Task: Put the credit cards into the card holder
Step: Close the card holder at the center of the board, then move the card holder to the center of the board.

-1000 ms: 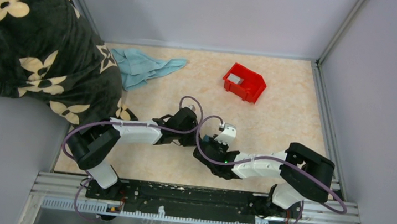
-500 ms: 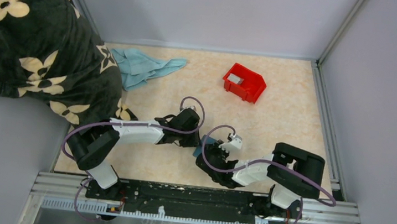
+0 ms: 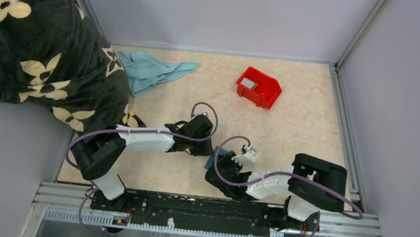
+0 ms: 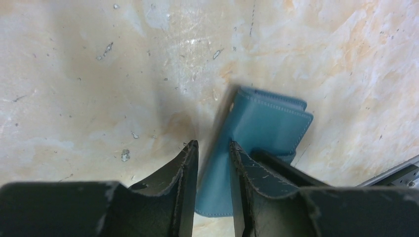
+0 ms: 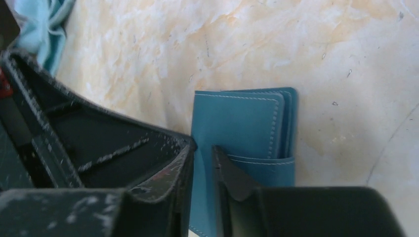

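Note:
The teal card holder [image 3: 214, 154] lies on the table between my two grippers. In the left wrist view the card holder [image 4: 269, 121] lies beneath my left gripper's [image 4: 213, 145] narrow jaws. In the right wrist view one leaf of the card holder [image 5: 242, 118] sits between my right gripper's [image 5: 203, 148] nearly closed jaws, with inner pockets showing at its right. From above, the left gripper [image 3: 208, 150] and the right gripper [image 3: 221, 159] meet at the holder. A grey credit card [image 3: 249, 83] lies in the red bin at the back.
The red bin [image 3: 268, 94] stands at the back right. A light blue cloth [image 3: 151, 71] lies at the back left, also in the right wrist view [image 5: 42, 29]. A dark flowered blanket [image 3: 33, 41] covers the left side. The metal rail [image 3: 210, 210] runs along the near edge.
My right gripper has turned and started to open. The card holder now shows between the two grippers. The left arm has barely moved.

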Controlling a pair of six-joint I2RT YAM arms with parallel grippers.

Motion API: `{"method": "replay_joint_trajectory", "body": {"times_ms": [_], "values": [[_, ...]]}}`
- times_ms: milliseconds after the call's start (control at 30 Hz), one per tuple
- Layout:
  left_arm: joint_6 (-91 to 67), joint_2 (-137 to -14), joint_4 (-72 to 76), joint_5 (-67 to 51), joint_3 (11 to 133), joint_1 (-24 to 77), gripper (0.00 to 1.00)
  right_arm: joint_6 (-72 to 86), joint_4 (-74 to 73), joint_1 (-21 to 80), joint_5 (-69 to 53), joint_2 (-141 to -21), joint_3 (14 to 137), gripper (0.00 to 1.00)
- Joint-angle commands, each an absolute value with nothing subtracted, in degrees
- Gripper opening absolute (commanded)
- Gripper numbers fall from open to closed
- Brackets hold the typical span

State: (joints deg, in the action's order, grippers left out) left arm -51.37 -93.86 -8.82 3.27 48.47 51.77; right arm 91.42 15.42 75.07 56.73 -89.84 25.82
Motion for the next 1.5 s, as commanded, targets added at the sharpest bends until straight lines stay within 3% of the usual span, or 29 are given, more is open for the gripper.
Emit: {"method": "replay_joint_trajectory", "body": {"times_ms": [0, 100, 233, 500, 733, 833, 1067, 1467], "values": [[-51.0, -93.3, -10.3, 4.8, 51.1, 52.2, 0.36, 79.7, -11.4, 76.6, 50.9, -85.8, 27.6, 0.27], [-51.0, -93.6, -10.5, 4.7, 51.7, 52.1, 0.36, 73.8, -11.3, 74.3, 51.5, -80.8, 28.6, 0.38], [-50.7, -93.6, -10.6, 5.0, 52.1, 52.2, 0.36, 66.9, -9.4, 71.1, 50.9, -75.3, 28.6, 0.42], [-50.1, -94.0, -10.5, 5.8, 52.4, 52.1, 0.37, 56.4, -5.4, 69.3, 49.7, -72.7, 31.4, 0.43], [-48.4, -93.9, -8.6, 4.6, 51.5, 52.2, 0.37, 54.6, -11.9, 69.3, 52.7, -69.9, 36.1, 0.42], [-47.2, -93.9, -6.5, 3.1, 50.7, 52.2, 0.36, 57.6, -17.2, 69.3, 54.2, -68.1, 36.6, 0.38], [-45.3, -94.7, -3.3, -1.6, 49.9, 52.1, 0.34, 72.4, -31.5, 70.4, 52.7, -67.4, 35.2, 0.0], [-45.1, -97.1, 0.3, -5.2, 46.6, 53.9, 0.29, 88.7, -37.3, 75.0, 48.3, -72.5, 30.1, 0.0]]}}
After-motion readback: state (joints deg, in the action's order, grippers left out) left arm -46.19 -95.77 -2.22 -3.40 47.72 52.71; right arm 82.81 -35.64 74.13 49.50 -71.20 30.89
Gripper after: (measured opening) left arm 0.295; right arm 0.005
